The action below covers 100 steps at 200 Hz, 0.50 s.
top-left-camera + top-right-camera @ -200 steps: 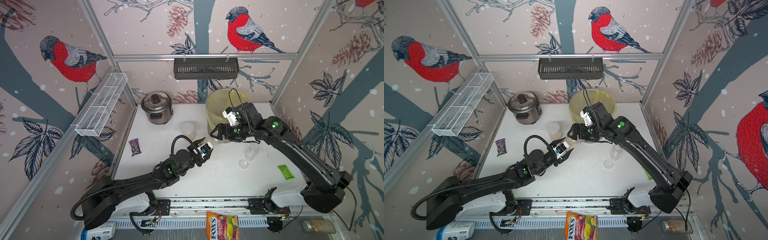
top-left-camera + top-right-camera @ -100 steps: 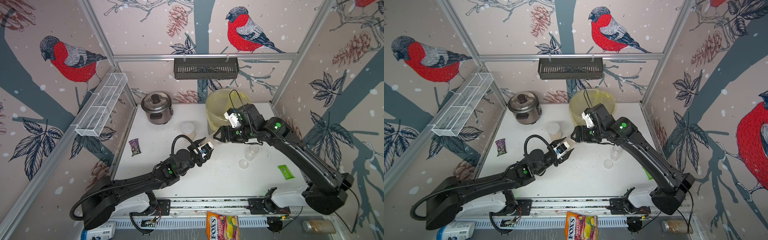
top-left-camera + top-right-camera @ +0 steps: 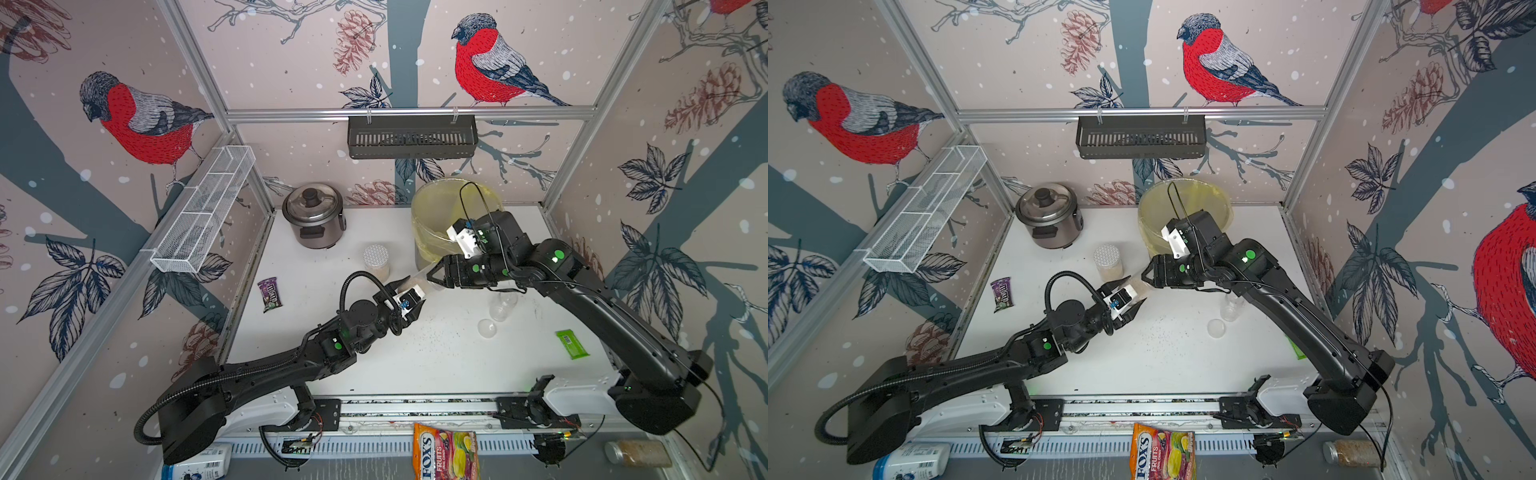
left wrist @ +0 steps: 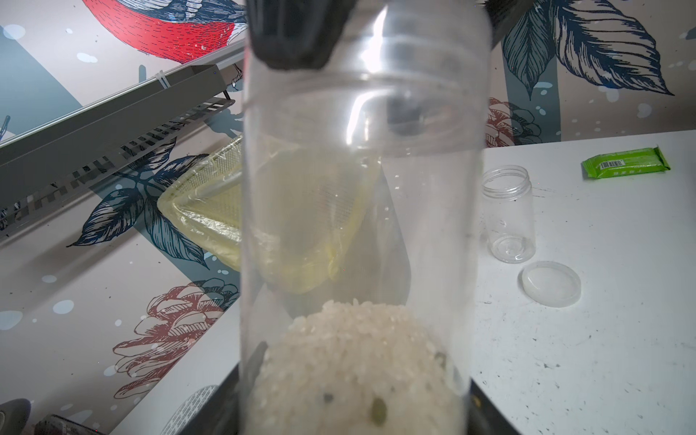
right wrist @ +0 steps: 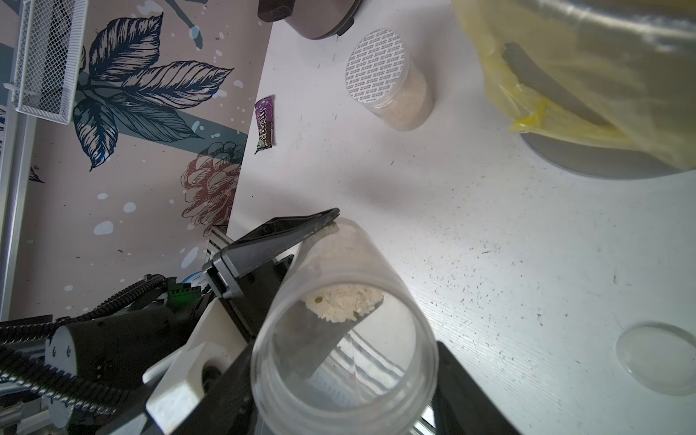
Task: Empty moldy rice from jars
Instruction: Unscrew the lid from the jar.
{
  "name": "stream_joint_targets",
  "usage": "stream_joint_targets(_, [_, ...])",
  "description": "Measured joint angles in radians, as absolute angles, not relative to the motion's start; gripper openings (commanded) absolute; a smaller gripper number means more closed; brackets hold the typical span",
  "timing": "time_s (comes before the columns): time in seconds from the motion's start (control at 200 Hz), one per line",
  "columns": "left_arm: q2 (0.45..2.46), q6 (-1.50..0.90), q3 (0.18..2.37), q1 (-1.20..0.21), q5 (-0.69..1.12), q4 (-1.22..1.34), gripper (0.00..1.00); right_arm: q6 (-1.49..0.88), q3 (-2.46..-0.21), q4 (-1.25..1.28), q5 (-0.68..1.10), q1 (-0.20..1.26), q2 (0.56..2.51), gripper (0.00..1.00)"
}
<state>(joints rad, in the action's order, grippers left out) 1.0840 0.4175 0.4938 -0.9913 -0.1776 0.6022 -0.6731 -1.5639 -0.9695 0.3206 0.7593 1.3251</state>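
bare table centre (image 3: 436, 361), bin (image 3: 424, 237) blocking rear, open jar (image 3: 500, 306) rightward

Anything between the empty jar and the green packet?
Nothing: bare table between empty jar and green packet, shown in the left wrist view; the lid sits aside.

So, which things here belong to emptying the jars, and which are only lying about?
Job: held jar, its moldy rice, silver-lidded jar, empty jar, loose clear lid, yellow-bagged bin.
Lying about: rice cooker, purple candy packet, green packet.
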Motion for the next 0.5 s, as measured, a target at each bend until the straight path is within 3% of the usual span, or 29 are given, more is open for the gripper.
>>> stream_joint_targets(0.185, [1.075,0.371,0.515,-0.991,-0.150,0.548,0.36,-0.625,-1.578,-0.973,0.340,0.757,1.330,0.48])
stream_joint_targets(0.5, [1.059,0.265,0.528,-0.991,-0.145,0.491,0.36,-0.405,-1.633,-0.986,0.336,0.778,1.383,0.50])
